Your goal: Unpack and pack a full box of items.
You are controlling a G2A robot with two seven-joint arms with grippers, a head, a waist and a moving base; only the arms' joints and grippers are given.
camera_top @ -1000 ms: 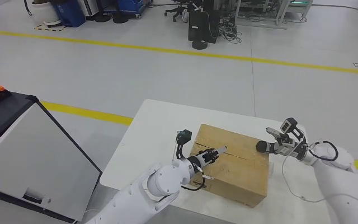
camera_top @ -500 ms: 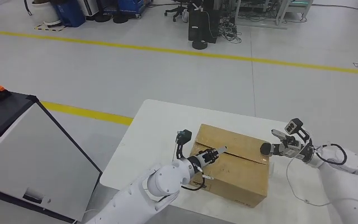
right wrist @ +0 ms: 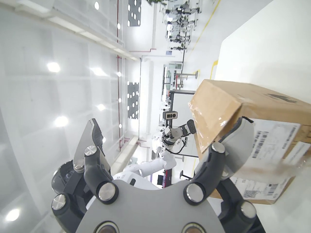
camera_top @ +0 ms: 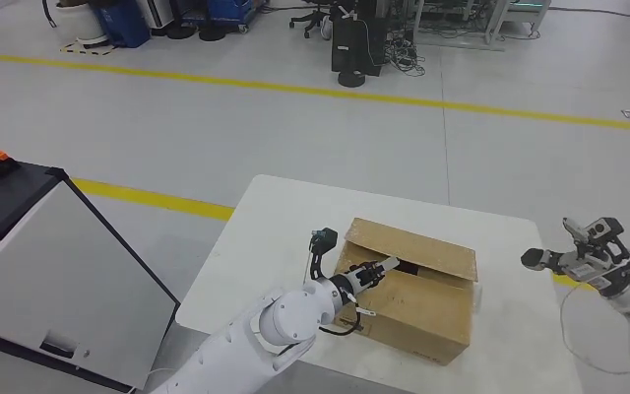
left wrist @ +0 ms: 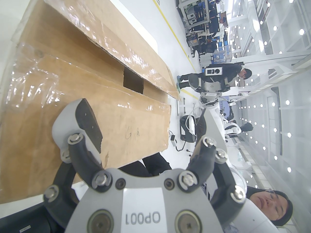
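Note:
A brown cardboard box sits in the middle of the white table. Its far flap is lifted a little, and a dark gap shows between the two top flaps. My left gripper is open over the near flap, close to the seam. My right gripper is open in the air to the right of the box, apart from it. From there the box shows its taped flap edge, with the left gripper beyond it.
A grey cabinet stands on the floor left of the table. A white shipping label covers the box's right end. Bare table surface lies left of the box and along the right edge.
My right gripper has drawn away from the box's right end toward the table's right edge. The far flap has come up and a gap has opened. The left arm has kept still.

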